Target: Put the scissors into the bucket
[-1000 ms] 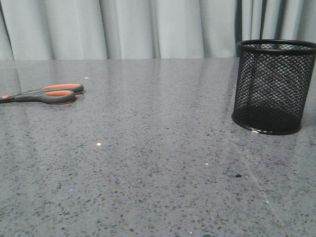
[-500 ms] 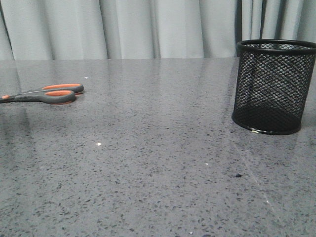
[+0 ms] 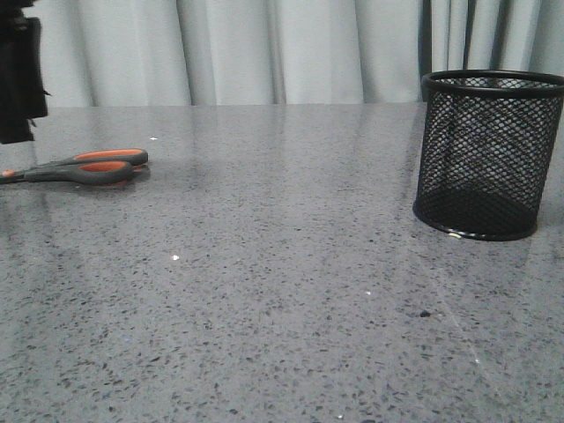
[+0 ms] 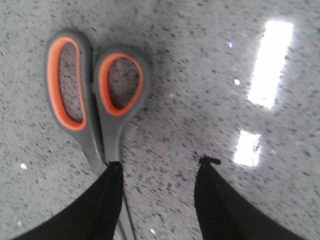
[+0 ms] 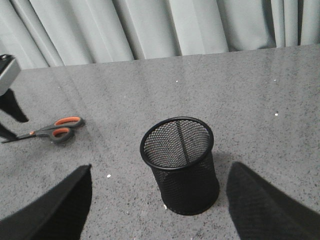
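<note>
Lying flat near the worktop's left edge, the scissors (image 3: 84,166) are well apart from the bucket (image 3: 487,154), which stands upright near the right edge; bare speckled grey stone spans the whole stretch between them. Pale curtains (image 3: 264,48) hang behind the far edge. The left gripper (image 4: 160,172) hovers over the scissors, jaws spread and holding nothing, one finger (image 4: 107,200) above the blades. The right gripper (image 5: 160,200) is wide open, pointing toward the bucket from a distance. Half a second ago the left arm (image 3: 19,75) was out of the front view; now it shows at the far left corner.
</note>
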Controlling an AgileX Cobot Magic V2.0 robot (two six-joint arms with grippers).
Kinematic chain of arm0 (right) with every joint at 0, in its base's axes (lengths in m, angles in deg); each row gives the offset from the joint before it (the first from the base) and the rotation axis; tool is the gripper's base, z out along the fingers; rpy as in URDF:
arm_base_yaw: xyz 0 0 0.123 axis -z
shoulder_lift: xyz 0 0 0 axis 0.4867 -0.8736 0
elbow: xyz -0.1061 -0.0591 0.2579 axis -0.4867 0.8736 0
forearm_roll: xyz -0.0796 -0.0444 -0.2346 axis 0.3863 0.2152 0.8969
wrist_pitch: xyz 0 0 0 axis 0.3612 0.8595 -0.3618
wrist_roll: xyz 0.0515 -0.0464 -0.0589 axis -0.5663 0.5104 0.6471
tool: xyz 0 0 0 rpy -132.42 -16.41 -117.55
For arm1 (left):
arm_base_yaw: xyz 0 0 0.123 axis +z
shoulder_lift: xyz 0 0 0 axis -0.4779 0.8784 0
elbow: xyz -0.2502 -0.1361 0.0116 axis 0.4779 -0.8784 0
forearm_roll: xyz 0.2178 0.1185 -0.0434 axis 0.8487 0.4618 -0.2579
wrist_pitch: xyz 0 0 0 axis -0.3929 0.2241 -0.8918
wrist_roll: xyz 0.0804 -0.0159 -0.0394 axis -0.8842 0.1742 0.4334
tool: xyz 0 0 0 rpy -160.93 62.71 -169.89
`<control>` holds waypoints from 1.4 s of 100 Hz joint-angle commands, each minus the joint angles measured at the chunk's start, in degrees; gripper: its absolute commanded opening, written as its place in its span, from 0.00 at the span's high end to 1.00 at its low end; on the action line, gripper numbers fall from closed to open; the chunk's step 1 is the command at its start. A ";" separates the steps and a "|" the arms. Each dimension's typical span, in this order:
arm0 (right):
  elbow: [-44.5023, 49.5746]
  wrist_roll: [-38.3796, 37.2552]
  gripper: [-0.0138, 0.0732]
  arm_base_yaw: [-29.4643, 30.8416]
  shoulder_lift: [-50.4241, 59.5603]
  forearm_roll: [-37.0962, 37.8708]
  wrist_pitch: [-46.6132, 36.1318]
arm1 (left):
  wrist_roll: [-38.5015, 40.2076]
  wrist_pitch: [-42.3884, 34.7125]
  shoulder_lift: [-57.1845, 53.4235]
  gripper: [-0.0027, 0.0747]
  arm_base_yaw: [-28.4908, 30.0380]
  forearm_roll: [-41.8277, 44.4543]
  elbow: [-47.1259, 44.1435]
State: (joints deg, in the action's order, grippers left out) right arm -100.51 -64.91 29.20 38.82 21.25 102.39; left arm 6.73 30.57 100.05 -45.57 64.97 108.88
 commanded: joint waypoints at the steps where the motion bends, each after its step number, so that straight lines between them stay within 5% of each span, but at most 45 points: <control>1: -1.92 0.59 0.26 -0.08 -0.94 -0.30 -3.07 | -0.19 -0.73 0.54 0.55 0.48 -1.44 3.95; 17: -1.92 0.59 0.26 -0.59 -0.94 0.83 -3.07 | -0.06 -0.45 3.27 0.42 2.47 -3.74 6.01; 60: -1.92 0.59 0.26 -0.63 -0.94 0.93 -3.04 | -7.31 0.96 3.90 0.42 12.34 -13.85 6.01; 140: -1.92 0.59 0.26 -0.63 -0.94 0.93 -3.24 | -12.11 -0.57 10.40 0.42 11.08 -15.97 6.01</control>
State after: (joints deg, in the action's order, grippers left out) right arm -100.51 -64.91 28.59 38.82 22.86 103.17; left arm -5.16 30.46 112.57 -33.97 50.23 113.18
